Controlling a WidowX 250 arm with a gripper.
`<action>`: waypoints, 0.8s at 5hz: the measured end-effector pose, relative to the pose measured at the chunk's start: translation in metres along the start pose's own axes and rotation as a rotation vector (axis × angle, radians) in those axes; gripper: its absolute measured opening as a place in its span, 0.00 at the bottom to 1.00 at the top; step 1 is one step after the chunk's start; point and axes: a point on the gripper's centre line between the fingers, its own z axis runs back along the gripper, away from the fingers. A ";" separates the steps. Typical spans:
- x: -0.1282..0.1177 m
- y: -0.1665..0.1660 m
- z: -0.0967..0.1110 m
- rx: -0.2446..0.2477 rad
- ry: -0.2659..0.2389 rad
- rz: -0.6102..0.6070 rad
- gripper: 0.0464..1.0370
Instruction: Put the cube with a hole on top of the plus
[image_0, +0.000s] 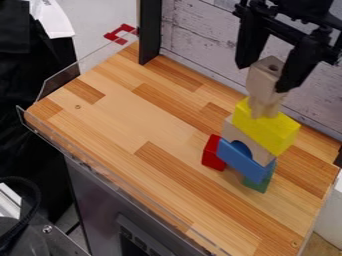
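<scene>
At the upper right, my gripper (265, 77) points down with one finger on each side of the cube with a hole (264, 80), shut on it. The cube is plain wood, its round hole facing up. Directly beneath is the plus (264, 107), also plain wood, standing on a yellow block (266, 127). Whether cube and plus touch, I cannot tell. The cube and the fingers cover the upper part of the plus.
Under the yellow block are a wooden arch (234, 133) and a blue block (242, 161), with a red block (214, 153) at the left and a green one (258, 184) at the right. A black post (150, 32) rises at the wooden table's (127, 130) back edge.
</scene>
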 end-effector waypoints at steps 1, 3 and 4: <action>0.000 0.003 0.000 -0.006 0.003 0.023 0.97; -0.002 0.012 0.028 -0.018 -0.061 0.066 0.96; -0.005 0.040 0.053 -0.075 -0.129 0.166 0.96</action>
